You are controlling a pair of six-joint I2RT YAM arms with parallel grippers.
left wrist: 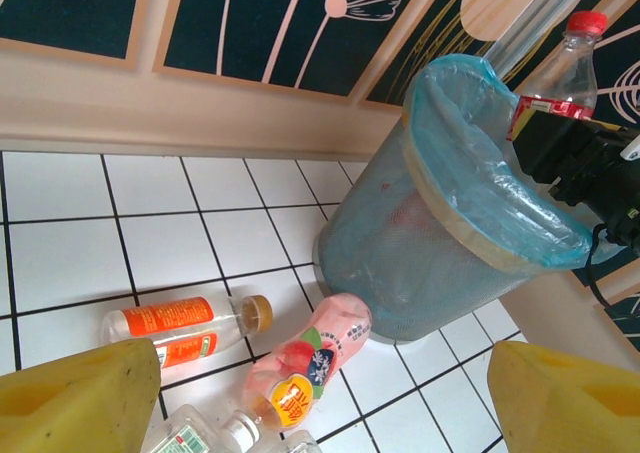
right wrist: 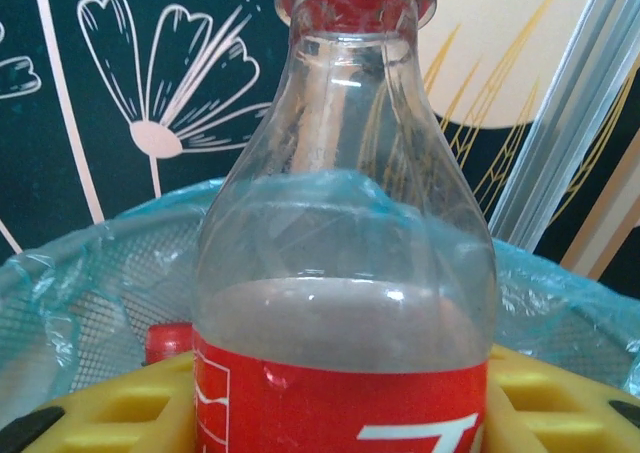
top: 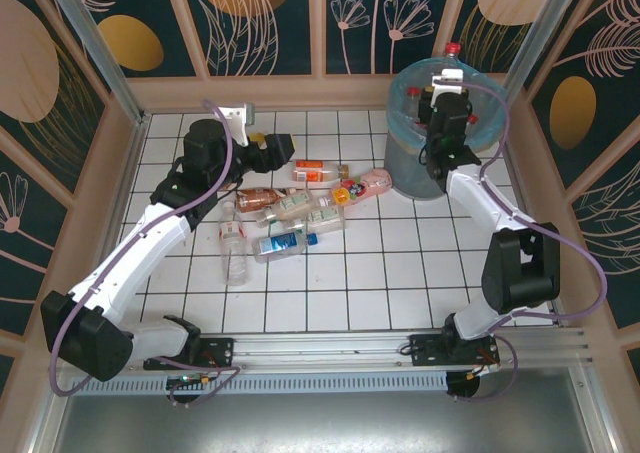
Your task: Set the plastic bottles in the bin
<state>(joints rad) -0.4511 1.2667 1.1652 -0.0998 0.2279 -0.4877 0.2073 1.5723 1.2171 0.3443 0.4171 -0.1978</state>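
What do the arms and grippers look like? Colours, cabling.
Left arm and right arm: white links, black joint housings, a lilac cable looping along each. Left gripper and right gripper have blocky yellow fingers.

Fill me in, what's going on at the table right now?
The right tool grips a clear plastic bottle with a red cap and red label, holding it upright above the round grey-blue bin lined with a light-blue bag, not yet released. The left tool is open and empty, hovering over the cluster of plastic bottles lying on the white tiled table.
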